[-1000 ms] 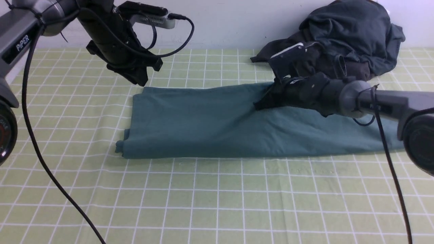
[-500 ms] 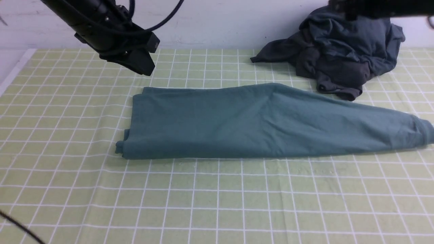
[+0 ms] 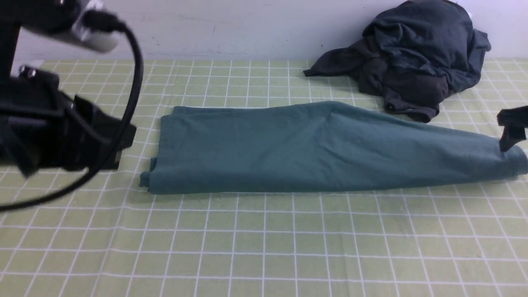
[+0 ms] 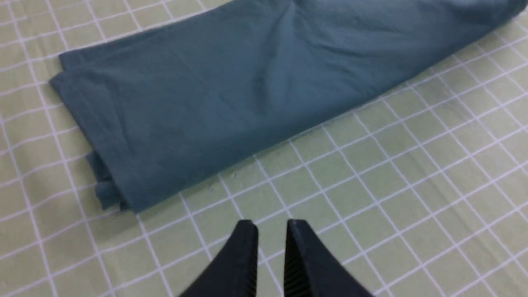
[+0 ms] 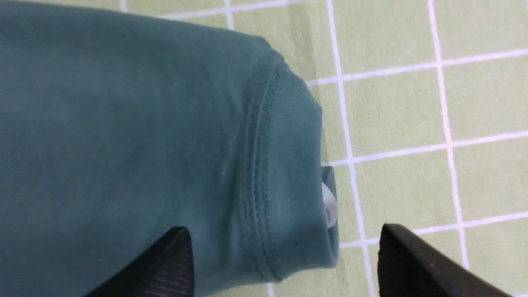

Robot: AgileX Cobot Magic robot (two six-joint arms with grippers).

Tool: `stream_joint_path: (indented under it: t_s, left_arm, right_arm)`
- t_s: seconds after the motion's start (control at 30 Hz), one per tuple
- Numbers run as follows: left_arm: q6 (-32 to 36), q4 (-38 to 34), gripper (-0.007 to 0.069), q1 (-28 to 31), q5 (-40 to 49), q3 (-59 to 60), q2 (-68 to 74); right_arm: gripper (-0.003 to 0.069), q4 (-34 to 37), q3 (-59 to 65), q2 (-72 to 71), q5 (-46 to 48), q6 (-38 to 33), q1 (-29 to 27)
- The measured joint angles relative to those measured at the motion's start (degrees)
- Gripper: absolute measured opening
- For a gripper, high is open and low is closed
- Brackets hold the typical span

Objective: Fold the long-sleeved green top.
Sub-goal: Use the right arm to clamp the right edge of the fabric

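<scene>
The green long-sleeved top [image 3: 313, 144] lies folded into a long band across the middle of the table. My left gripper [image 3: 117, 144] is blurred, high near the camera at the left. In the left wrist view the left gripper [image 4: 271, 227] is empty, its jaws a narrow gap apart over bare cloth, short of the top [image 4: 231, 82]. My right gripper [image 3: 511, 128] hangs at the band's right end. In the right wrist view the right gripper [image 5: 284, 231] is wide open over the stitched edge of the top [image 5: 144, 144], where the white label [image 5: 329, 204] peeks out.
A heap of dark charcoal-grey garments [image 3: 416, 53] sits at the back right against the wall. A green checked tablecloth [image 3: 264, 247] covers the table, and its left edge shows near the back left corner.
My left arm has swung from above the back left corner up and toward the front left. My right arm has left the middle of the top and moved out to its right end.
</scene>
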Motion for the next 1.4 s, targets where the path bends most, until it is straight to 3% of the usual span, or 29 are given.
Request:
stream_joint_path:
  t_s: [0.17, 0.33, 0.53, 0.93, 1.2, 1.3, 1.4]
  left_arm:
    - [-0.02, 3.24, 0.0090, 0.00, 0.07, 7.09, -1.64]
    - [-0.06, 6.15, 0.0090, 0.00, 5.26, 10.30, -1.64]
    - [-0.44, 10.23, 0.0090, 0.00, 5.64, 13.94, -1.87]
    - [-2.97, 9.92, 0.0090, 0.00, -3.44, 20.74, -1.94]
    - [-2.97, 8.79, 0.0090, 0.00, -4.07, 20.74, -1.94]
    - [-2.97, 8.73, 0.0090, 0.00, -4.55, 20.80, -1.94]
    - [-2.97, 8.73, 0.0090, 0.00, -5.08, 20.80, -1.94]
  right_arm:
    - [0.0517, 3.95, 0.00, 4.63, -2.67, -0.25, 0.00]
    - [0.0420, 4.00, -0.40, 6.06, -2.91, 0.47, -0.07]
    - [0.0379, 3.18, -1.70, 5.84, -0.27, 0.62, -0.07]
    - [0.0395, 0.70, -3.33, 5.12, 1.45, 1.87, -0.07]
    - [0.0567, -3.46, -3.33, 5.78, 3.05, 8.02, -0.07]
    - [0.0569, -2.80, -3.39, 6.44, 4.05, 8.16, -0.07]
    - [0.0510, -1.21, -3.93, 7.65, 4.65, 8.07, -0.18]
